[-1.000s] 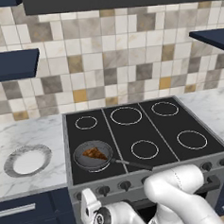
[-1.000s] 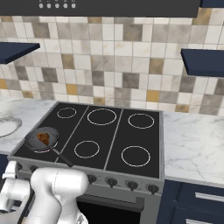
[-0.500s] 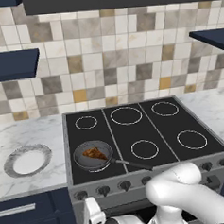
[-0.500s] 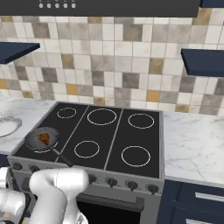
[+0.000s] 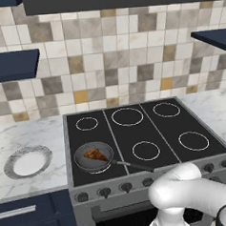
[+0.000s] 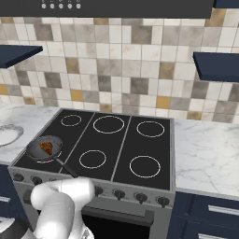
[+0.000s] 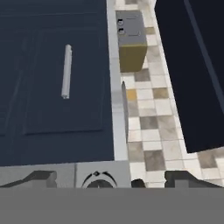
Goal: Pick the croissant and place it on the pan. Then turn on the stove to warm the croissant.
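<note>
The croissant (image 5: 95, 155) lies flat inside the pan (image 5: 93, 157), a little toward the back-right of the bowl, its long axis running from back-left to front-right and its narrow tip toward the handle side. The pan sits on the front-left burner of the stove (image 5: 145, 132), close to the cooktop's left and front edges. Its thin black handle (image 5: 133, 165) stretches right and forward, ending near the front-middle ring. The other five burners are bare. A row of dark knobs (image 6: 119, 193) lines the steel front. Left of the stove a plate (image 5: 27, 161) rests on the marble counter (image 5: 21, 140). My gripper (image 7: 94, 178) hangs low beside a dark cabinet door with a grey bar handle (image 7: 66, 71), fingers spread, gripping nothing.
</note>
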